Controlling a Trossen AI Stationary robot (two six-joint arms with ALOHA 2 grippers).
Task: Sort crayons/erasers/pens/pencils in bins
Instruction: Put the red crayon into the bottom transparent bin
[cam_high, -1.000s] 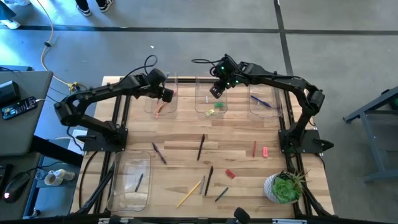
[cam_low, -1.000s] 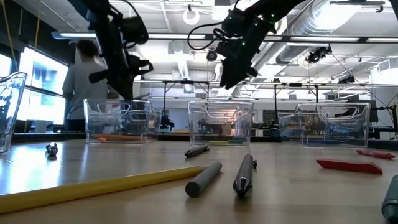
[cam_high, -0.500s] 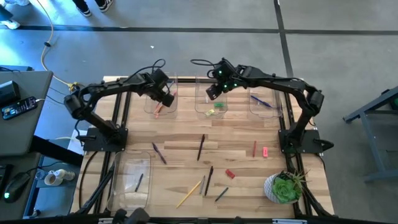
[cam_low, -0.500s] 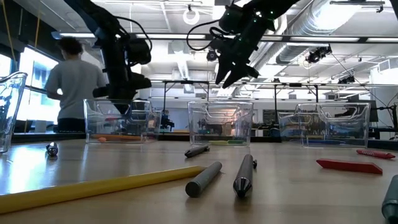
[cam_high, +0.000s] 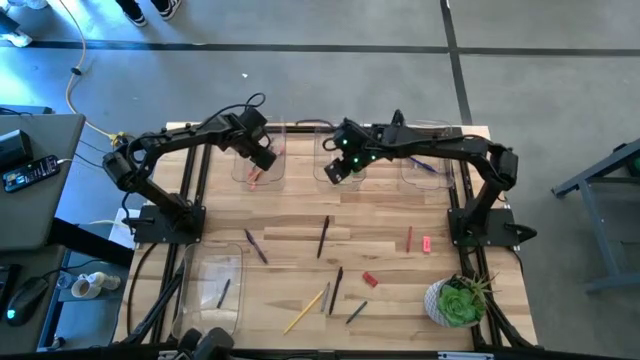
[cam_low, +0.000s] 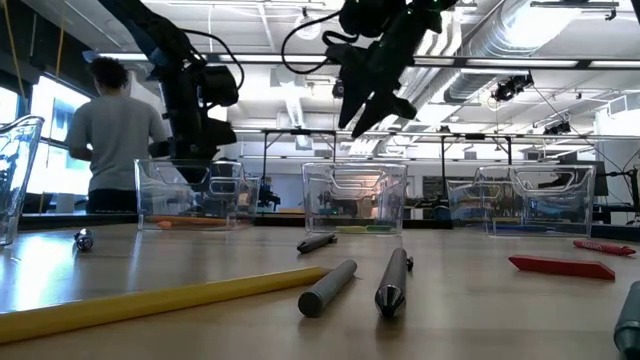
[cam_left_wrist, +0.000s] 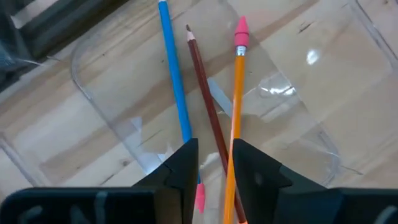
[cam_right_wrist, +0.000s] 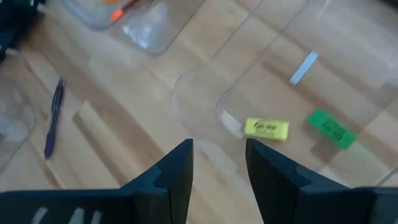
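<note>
My left gripper (cam_high: 263, 160) hangs open over the far-left bin (cam_high: 262, 178), fingers pointing down. In that bin lie a blue pencil (cam_left_wrist: 174, 81), a brown one (cam_left_wrist: 202, 87) and an orange one with a pink eraser tip (cam_left_wrist: 238, 81). The brown pencil runs under the gap between my fingers (cam_left_wrist: 214, 155). My right gripper (cam_high: 335, 170) stands open above the near left corner of the middle bin (cam_high: 345, 178), nothing between its fingers (cam_right_wrist: 219, 162). A yellow eraser (cam_right_wrist: 266, 129) and a green eraser (cam_right_wrist: 326, 127) rest on that bin's floor.
The far-right bin (cam_high: 425, 175) holds blue pens. The long bin (cam_high: 210, 290) at the near left holds one dark stick. Loose pens (cam_high: 323, 235), a red crayon (cam_high: 409, 238), a pink eraser (cam_high: 427, 243) and a yellow pencil (cam_high: 305, 310) lie mid-table. A potted plant (cam_high: 458, 300) stands near right.
My left gripper has sunk toward the far-left bin and rolled somewhat. My right gripper has swung level toward the table's near side, from over the middle bin to its near left corner, rolling as it went.
</note>
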